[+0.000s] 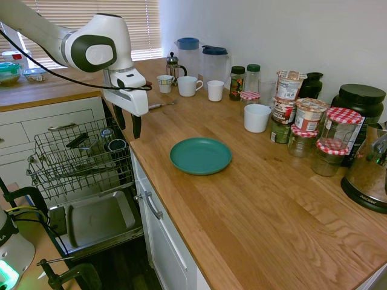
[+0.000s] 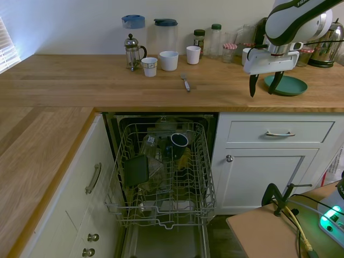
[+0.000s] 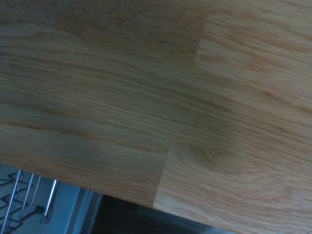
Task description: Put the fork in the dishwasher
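Observation:
The fork (image 1: 162, 105) (image 2: 185, 82) lies flat on the wooden counter, just in front of the white mugs. The dishwasher (image 2: 161, 172) stands open below the counter, its door (image 1: 97, 220) dropped down and its grey wire rack (image 1: 78, 157) pulled out with a dark mug and other items in it. My gripper (image 1: 127, 122) (image 2: 263, 84) hangs over the counter's front edge, open, with nothing between its dark fingers. It sits between the fork and a green plate, well apart from the fork. The wrist view shows only blurred counter wood and a corner of the rack (image 3: 24, 202).
A green plate (image 1: 201, 156) (image 2: 287, 86) lies on the counter close to the gripper. White mugs (image 2: 169, 60), a French press (image 2: 133, 51) and two jugs stand behind the fork. Several jars (image 1: 302, 121) and a kettle (image 1: 369, 175) line the wall.

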